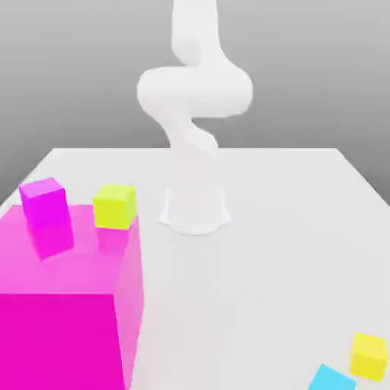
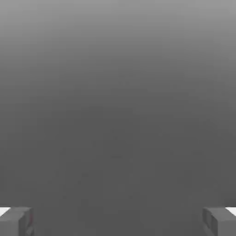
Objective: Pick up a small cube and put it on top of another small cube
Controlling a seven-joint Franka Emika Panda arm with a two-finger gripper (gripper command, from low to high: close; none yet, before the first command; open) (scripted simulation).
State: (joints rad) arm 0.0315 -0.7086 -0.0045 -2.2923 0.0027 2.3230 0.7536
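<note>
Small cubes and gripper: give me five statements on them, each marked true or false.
1. The lime cube sits on the large magenta block. True.
2. The yellow cube is stacked on the light blue cube. False: they lie apart, side by side.
3. The gripper is closed on a cube. False: its fingers are wide apart, with nothing between them.
4. The small magenta cube is on the large block. True.
5. The light blue cube is at the exterior view's left. False: it is at the right.
</note>
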